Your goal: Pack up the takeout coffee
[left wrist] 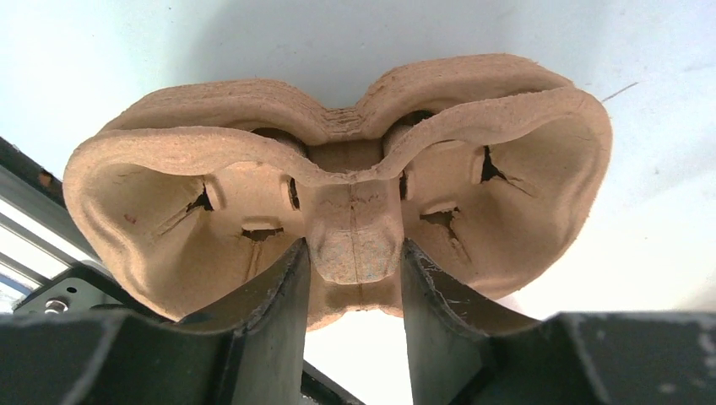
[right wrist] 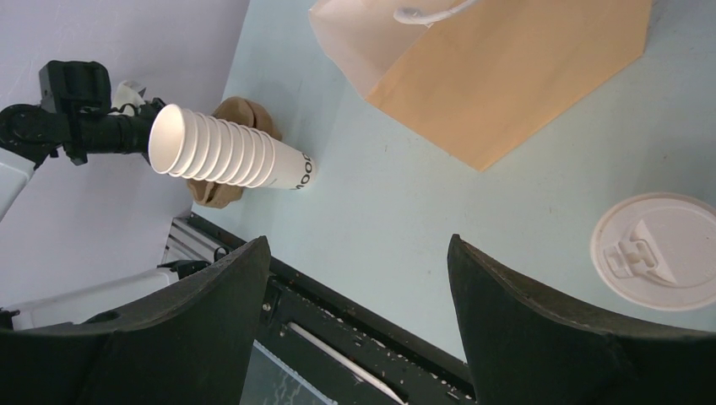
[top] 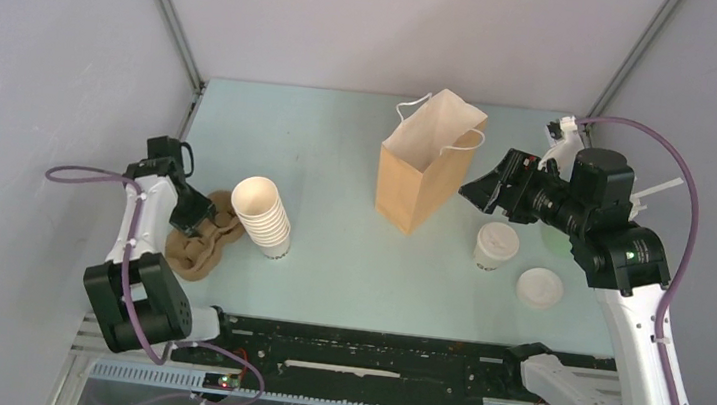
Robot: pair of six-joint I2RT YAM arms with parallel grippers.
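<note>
The takeout coffee [top: 496, 245], a small cream cup with a white lid, stands on the table right of a brown paper bag [top: 429, 160]. In the right wrist view I see its lid from above [right wrist: 659, 249]. My right gripper [top: 471, 189] is open and empty, raised between the bag and the cup; its jaws stand wide apart [right wrist: 359, 253]. My left gripper [top: 195, 210] is at the far left, shut on the centre ridge of a brown pulp cup carrier [left wrist: 355, 219], which lies at the table's left edge [top: 199, 246].
A tall stack of nested cream cups [top: 263, 215] stands right of the carrier, also visible in the right wrist view [right wrist: 228, 156]. A loose white lid [top: 539, 287] lies front right of the coffee. The bag's mouth is open, with white handles [right wrist: 507, 76].
</note>
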